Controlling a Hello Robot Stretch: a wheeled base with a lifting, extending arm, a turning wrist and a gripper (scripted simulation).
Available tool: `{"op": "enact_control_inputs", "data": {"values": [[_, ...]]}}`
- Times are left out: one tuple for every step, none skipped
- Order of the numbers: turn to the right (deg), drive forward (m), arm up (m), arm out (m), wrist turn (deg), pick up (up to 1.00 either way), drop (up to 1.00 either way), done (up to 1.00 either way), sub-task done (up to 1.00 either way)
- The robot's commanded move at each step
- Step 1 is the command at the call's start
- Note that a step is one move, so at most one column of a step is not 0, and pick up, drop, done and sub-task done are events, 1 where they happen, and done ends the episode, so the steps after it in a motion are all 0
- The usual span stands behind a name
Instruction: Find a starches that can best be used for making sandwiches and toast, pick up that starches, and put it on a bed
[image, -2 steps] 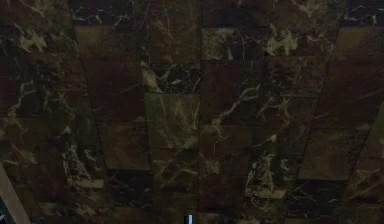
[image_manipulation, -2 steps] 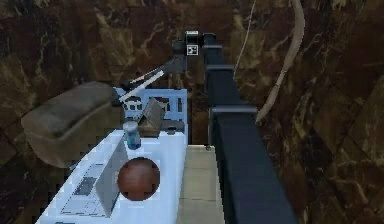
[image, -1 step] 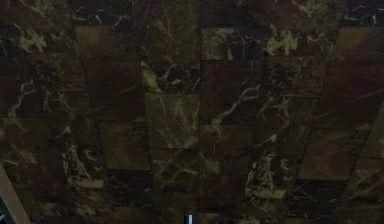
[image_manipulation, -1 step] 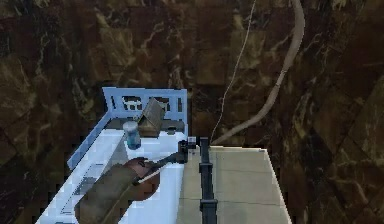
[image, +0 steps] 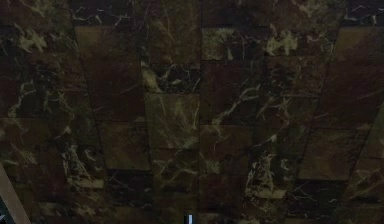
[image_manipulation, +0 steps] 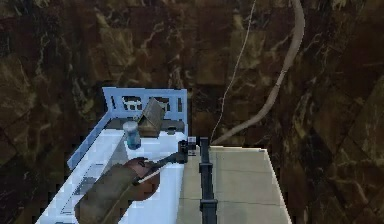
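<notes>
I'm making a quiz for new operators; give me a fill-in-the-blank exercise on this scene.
The bed's headboard is ___.
Its mattress is ___.
In the arm side view, the tan tabletop lies ___ of the arm.
Missing words: blue; white; right.

Forward view: faces dark marble tiling (image: 190, 110) at close range. Arm side view: looks obliquely down over the foot of the bed (image_manipulation: 105, 150), from near it, toward its headboard (image_manipulation: 145, 98). Like-patterned marble (image_manipulation: 320, 90) beyond the bed is the views' common ground.
</notes>
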Motion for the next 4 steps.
{"op": "enact_control_inputs", "data": {"values": [[0.0,0.0,0.0,0.0,0.0,0.0,1.0,0.0,0.0],[0.0,0.0,0.1,0.0,0.0,0.0,0.0,0.0,0.0],[0.0,0.0,0.0,-0.08,0.0,0.0,0.0,0.0,0.0],[0.0,0.0,0.0,0.0,0.0,0.0,0.0,1.0,0.0]]}}
